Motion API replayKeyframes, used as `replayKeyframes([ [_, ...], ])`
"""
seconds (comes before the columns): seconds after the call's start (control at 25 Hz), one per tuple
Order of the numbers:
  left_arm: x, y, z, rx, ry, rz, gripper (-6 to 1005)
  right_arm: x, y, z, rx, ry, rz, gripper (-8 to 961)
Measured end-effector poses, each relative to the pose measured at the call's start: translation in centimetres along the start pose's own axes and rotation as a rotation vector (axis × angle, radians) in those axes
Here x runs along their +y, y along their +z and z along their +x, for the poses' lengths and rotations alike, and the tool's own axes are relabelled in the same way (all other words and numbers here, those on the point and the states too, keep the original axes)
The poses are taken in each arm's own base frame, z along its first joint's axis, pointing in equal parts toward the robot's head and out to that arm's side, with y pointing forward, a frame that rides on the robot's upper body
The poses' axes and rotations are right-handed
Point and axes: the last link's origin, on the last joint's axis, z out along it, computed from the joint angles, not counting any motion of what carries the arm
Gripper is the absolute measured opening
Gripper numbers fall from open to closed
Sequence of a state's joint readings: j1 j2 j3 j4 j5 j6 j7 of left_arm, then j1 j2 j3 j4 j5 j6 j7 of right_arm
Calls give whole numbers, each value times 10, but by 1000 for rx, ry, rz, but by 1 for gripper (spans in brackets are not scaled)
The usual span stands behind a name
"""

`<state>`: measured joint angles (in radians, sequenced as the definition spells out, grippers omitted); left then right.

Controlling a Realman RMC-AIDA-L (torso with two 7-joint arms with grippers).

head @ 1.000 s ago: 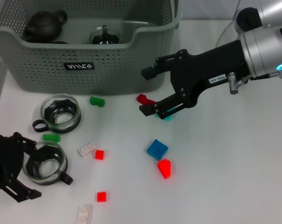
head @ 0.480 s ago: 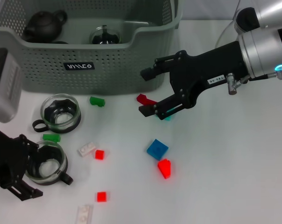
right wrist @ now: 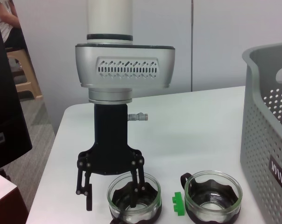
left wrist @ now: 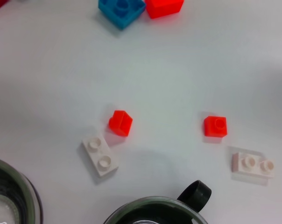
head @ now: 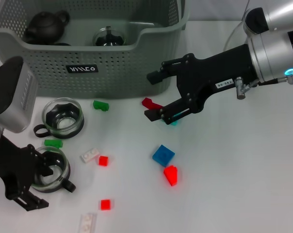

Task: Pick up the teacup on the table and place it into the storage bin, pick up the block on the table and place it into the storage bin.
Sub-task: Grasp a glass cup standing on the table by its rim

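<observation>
At the near left of the table the left gripper [head: 37, 182] stands straight down over a glass teacup [head: 49, 171], spread apart and straddling the cup's wall — one finger dips inside the rim, the other hangs outside, as the right wrist view makes plain. Nothing is pinched yet, to my eye. The step in hand looks like taking this cup: close squarely on the wall, away from the black handle [head: 67, 186] that juts toward the near edge, then lift straight up so the glass does not tip or scrape the green block [head: 53, 143] just beyond it.

A second glass teacup [head: 64, 118] sits farther back, near the front of the storage bin [head: 88, 68], which already holds a dark teapot [head: 45, 25] and another glass vessel. The carry should rise over the dipped front rim and steer clear of that second cup.

Toward the middle lie a white block [head: 89, 155], a small red block [head: 103, 160], another red one [head: 105, 204] and a second white brick [head: 88, 223]; then a blue block [head: 163, 155] touching a red block [head: 170, 174].

On the right, the right gripper [head: 154, 95] hovers beside the bin's corner, parted wide and empty, above a dark red block [head: 148, 103] — it seems to be waiting on the blocks
</observation>
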<state>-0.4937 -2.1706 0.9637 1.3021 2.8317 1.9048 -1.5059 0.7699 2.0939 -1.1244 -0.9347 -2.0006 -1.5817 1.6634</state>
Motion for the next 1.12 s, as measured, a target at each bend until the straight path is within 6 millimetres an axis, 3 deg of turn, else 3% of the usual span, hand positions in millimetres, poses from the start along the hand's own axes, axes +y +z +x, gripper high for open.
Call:
replayKeyframes([
  [0.36, 1, 6, 1, -14, -4, -13, 749, 0, 0, -1, 0, -3, 1, 927],
  [0.76, 2, 11, 2, -8, -20, -37, 561, 0, 3, 1, 2, -17, -8, 928],
  [1.0, 2, 11, 1, -2, -21, -31, 505, 0, 2, 1, -1, -16, -3, 928],
  [1.08, 2, 11, 1, -1, -23, -25, 307, -1, 1, 1, 0, -17, -2, 928],
  [1.12, 1, 11, 1, 0, -24, -21, 289, -1, 1, 1, 0, -17, -2, 928],
])
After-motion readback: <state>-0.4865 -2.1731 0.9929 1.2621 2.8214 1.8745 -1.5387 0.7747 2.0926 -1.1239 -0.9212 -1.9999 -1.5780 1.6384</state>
